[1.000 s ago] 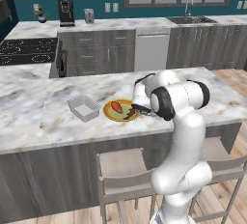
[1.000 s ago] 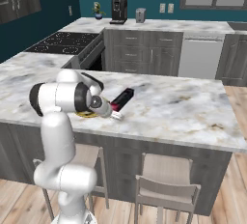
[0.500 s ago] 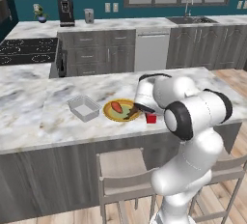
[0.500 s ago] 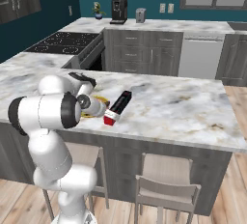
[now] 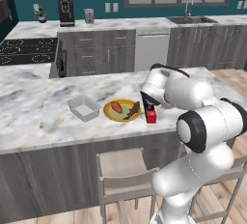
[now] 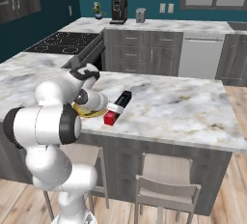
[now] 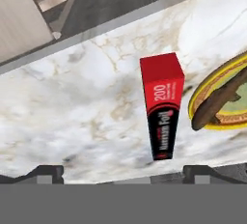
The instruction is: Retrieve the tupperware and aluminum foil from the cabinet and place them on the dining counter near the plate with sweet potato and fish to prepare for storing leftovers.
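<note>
Aluminum foil (image 7: pixel 162 105) on dining counter (image 7: pixel 72 107), gripper (image 7: pixel 123 171) spread above

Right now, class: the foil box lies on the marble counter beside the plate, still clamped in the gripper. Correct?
Not quite. The gripper is open, its fingertips apart and clear of the aluminum foil box, as the hand view shows. The box does lie on the dining counter beside the plate.

On the aluminum foil (image 7: pixel 162 107) box in the hand view, you can read "200" in white on its red end. On its black part you see white lettering ending in "Foil"; smaller print is too blurred.
</note>
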